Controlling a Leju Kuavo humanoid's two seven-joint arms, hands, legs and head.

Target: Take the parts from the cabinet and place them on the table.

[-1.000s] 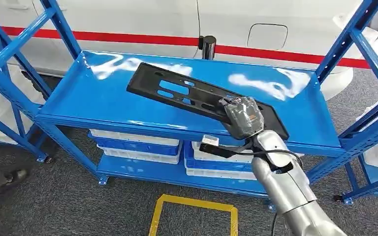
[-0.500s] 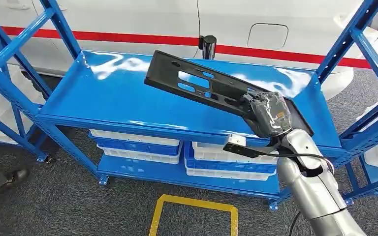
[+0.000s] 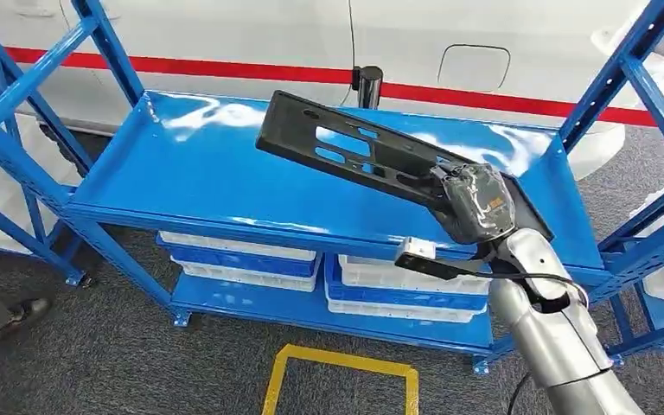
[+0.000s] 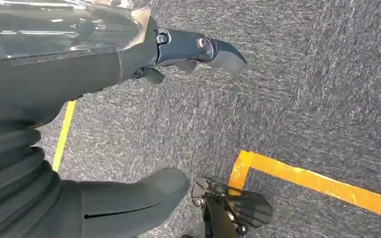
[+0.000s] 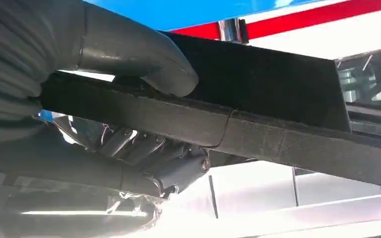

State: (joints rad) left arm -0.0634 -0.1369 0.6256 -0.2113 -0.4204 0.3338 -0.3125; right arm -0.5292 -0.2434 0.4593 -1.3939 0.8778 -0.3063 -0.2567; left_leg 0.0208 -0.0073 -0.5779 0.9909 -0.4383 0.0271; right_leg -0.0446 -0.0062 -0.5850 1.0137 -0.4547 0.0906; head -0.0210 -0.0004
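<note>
Since the earlier frames one black part (image 3: 372, 156) has come up off the top shelf (image 3: 181, 173) and swung right, its far end now raised and tilted over the shelf. It's a long flat plate, matte black plastic-looking, with several slotted cutouts and a raised edge; the near right end is in the right hand (image 3: 475, 203). Right wrist view: thick grey thumb (image 5: 144, 62) on one face of the part (image 5: 287, 134), darker fingers (image 5: 149, 148) curled under the other, so clamped on the plate edge. Left hand (image 4: 79, 124) hangs over grey carpet (image 4: 302, 99), thumb and dark fingers apart, nothing between them. One blue metal cabinet (image 3: 17, 112), glossy painted shelves with glare patches, diagonal braces both sides. Lower shelf holds stacked white and blue plastic trays (image 3: 242, 255) in two piles, left and right. Silver right arm (image 3: 553, 337) comes from near right with a black cable. Yellow tape rectangle (image 3: 337, 367) on the carpet near the cabinet. White car body with one red stripe (image 3: 225, 67) behind, far. A person's dark shoe (image 3: 17, 311) at near left.
</note>
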